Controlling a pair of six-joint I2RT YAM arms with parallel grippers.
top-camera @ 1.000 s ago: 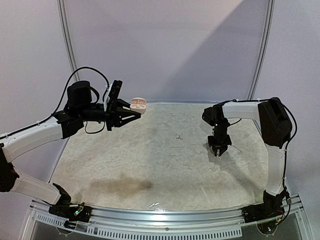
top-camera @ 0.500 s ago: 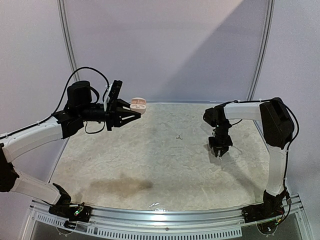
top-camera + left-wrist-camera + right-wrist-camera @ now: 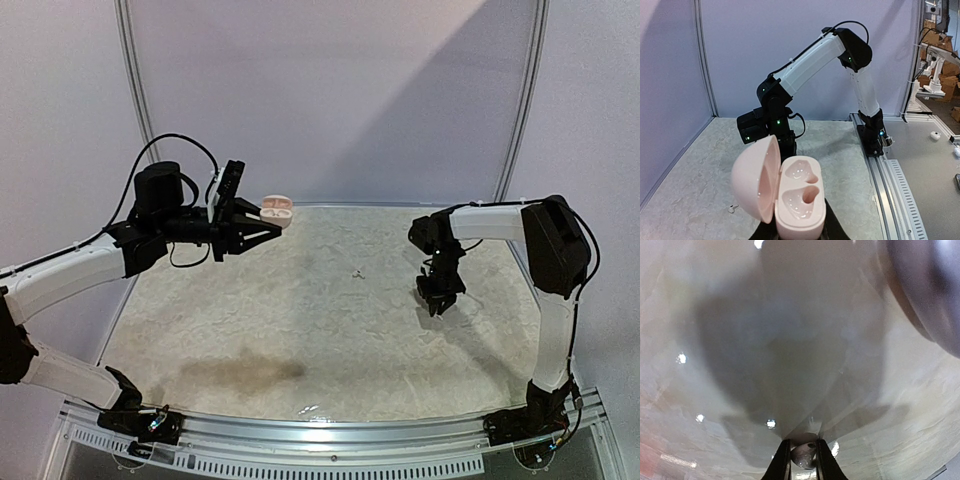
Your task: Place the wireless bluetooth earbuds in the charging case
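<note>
One earbud (image 3: 803, 454) is pinched between the narrow fingers of the right gripper (image 3: 436, 303), low at the table (image 3: 300, 345) near its right edge. A second earbud (image 3: 358, 271) lies loose mid-table, nearer the far edge. The left gripper (image 3: 264, 228) clamps the pink charging case (image 3: 799, 200), lid (image 3: 756, 177) swung open, raised above the left part of the table.

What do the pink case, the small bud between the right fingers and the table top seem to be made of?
The charging case: likely moulded plastic, pale pink, glossy inside; small highlights sit in its two wells.
The earbud: grey-silver, shiny, perhaps metallised plastic; too blurred to be sure.
The table top: pale, mottled like stone or laminate, semi-gloss; it mirrors lamps.
</note>
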